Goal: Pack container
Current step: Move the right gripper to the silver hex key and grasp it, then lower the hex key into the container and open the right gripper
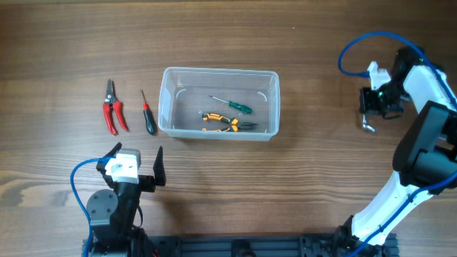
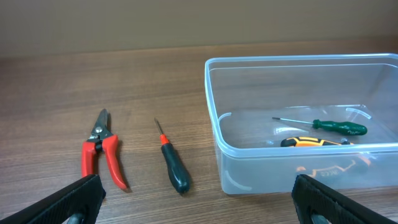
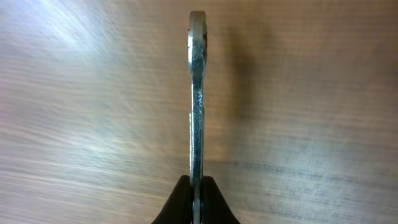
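The clear plastic container (image 1: 171, 78) stands mid-table; it also shows in the left wrist view (image 2: 214, 93). Inside lie a green-handled screwdriver (image 1: 234, 105) and yellow-black pliers (image 1: 223, 123). Left of it lie red-handled pruners (image 1: 113, 108) and a red-and-black screwdriver (image 1: 148, 114), both also in the left wrist view, the pruners (image 2: 102, 155) left of the screwdriver (image 2: 172, 163). My left gripper (image 1: 137, 163) is open and empty near the front edge. My right gripper (image 1: 371, 114) is shut on a metal wrench (image 3: 197, 93) at the far right, held above the table.
Bare wooden table (image 1: 314, 178) lies between the container and the right arm. Blue cables loop over both arms.
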Robot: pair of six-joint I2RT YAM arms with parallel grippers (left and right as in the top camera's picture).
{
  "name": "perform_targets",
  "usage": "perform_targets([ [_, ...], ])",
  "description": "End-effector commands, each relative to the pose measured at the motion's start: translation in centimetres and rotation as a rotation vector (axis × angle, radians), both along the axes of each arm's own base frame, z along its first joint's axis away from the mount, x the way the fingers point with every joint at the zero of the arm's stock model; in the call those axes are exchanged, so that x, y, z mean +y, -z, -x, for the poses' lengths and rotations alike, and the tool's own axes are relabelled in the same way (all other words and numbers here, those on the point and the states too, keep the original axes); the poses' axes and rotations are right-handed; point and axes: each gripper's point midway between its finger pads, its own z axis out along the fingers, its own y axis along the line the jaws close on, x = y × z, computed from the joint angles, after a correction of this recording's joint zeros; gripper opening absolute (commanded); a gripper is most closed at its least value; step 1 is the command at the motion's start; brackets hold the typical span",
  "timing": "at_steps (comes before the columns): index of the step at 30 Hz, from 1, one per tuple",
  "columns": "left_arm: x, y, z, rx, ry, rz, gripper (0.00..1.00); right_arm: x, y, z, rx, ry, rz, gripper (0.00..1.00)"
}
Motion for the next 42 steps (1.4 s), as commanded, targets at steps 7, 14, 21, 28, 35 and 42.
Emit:
perform_targets([
  [7, -0.3, 0.1, 0.0, -0.006, 0.021, -0.012, 1.0, 8.4, -15.7, -8.8, -0.387, -0.225, -0.013, 0.04],
  [14, -0.3, 0.1, 0.0, -0.006, 0.021, -0.012, 1.0, 24.2, -25.5, -8.0, -0.648, -0.612, -0.072, 0.04],
  [21, -0.3, 0.1, 0.0, -0.006, 0.021, -0.012, 1.0, 37.3, -26.5, -1.7, -0.725, -1.089, -0.098, 0.04],
  [28, -0.3, 0.1, 0.0, -0.005, 0.021, -0.012, 1.0, 41.9, -20.9, 1.7, -0.596, -1.316, -0.115, 0.04],
  [35, -0.3, 0.1, 0.0, -0.006, 0.021, -0.012, 1.0, 42.4, -10.3, 2.3, -0.317, -1.361, -0.096, 0.04],
  [42, -0.3, 0.1, 0.0, -0.006, 0.021, -0.012, 1.0, 41.7, -5.7, 1.6, -0.225, -1.363, -0.043, 0.04],
])
